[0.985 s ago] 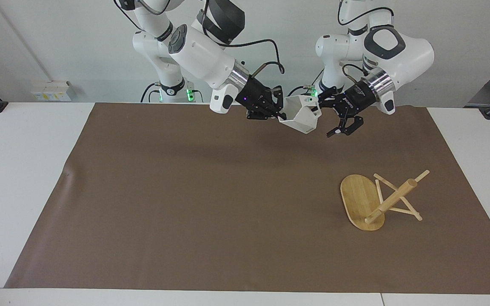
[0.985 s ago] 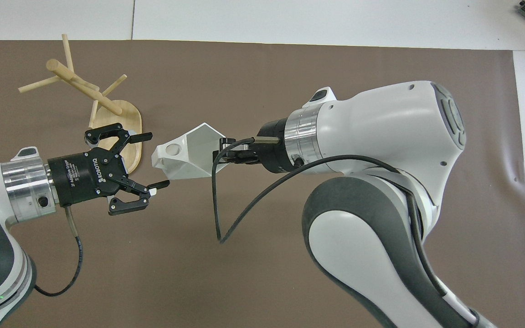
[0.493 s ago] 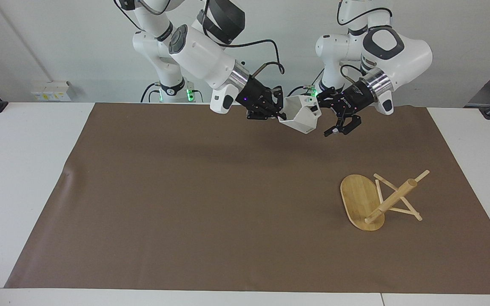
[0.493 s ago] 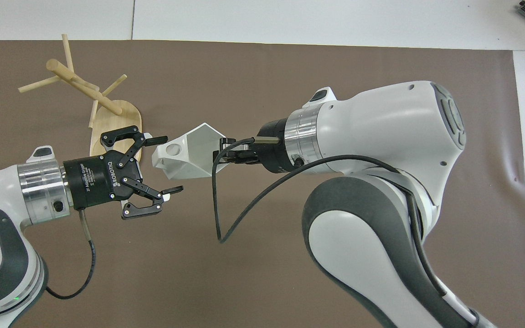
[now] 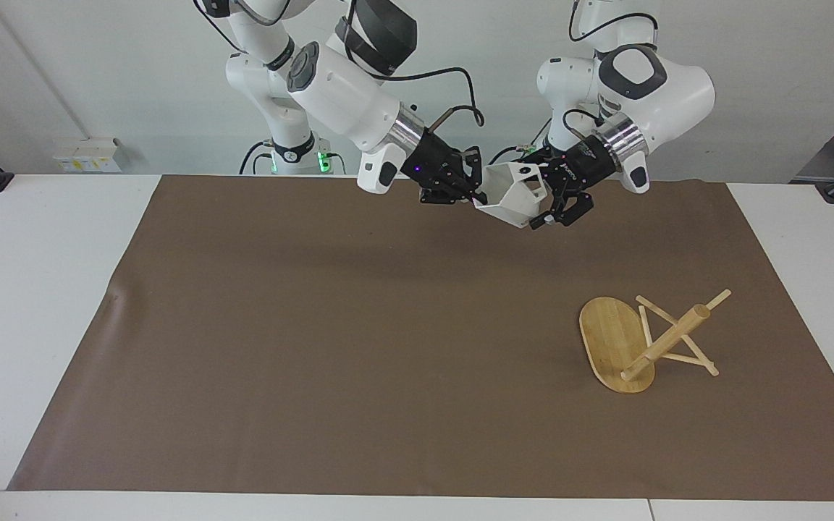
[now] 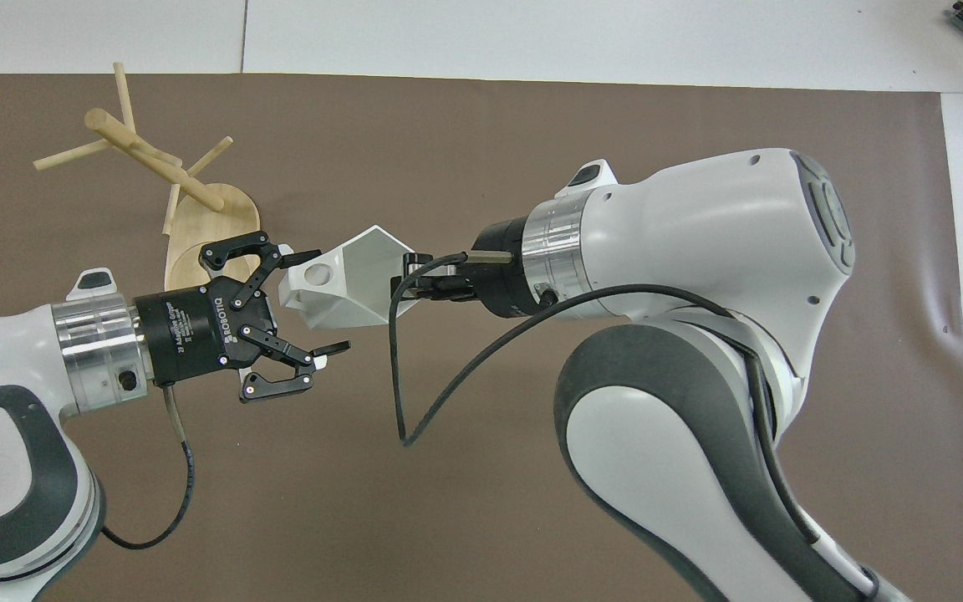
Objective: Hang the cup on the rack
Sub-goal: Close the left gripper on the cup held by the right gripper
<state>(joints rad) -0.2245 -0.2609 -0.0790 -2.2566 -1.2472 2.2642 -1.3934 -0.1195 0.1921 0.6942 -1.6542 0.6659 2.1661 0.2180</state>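
Note:
The white faceted cup [image 5: 510, 195] [image 6: 346, 288] hangs in the air over the middle part of the mat, tipped on its side. My right gripper [image 5: 476, 195] [image 6: 408, 281] is shut on its rim. The cup's handle with the round hole points at my left gripper [image 5: 544, 202] [image 6: 327, 299], which is open, its fingers standing on either side of the handle end. The bamboo rack [image 5: 667, 340] [image 6: 147, 159] lies tipped over on the mat toward the left arm's end, resting on its base's edge and its pegs, farther from the robots than the cup.
A brown mat [image 5: 316, 325] [image 6: 615, 100] covers most of the white table [image 5: 40, 289]. A black cable [image 6: 415, 393] loops down from the right wrist.
My left gripper has moved toward the cup, still open, until its fingers reach around the handle end. The right gripper, the cup and the rack have stayed put.

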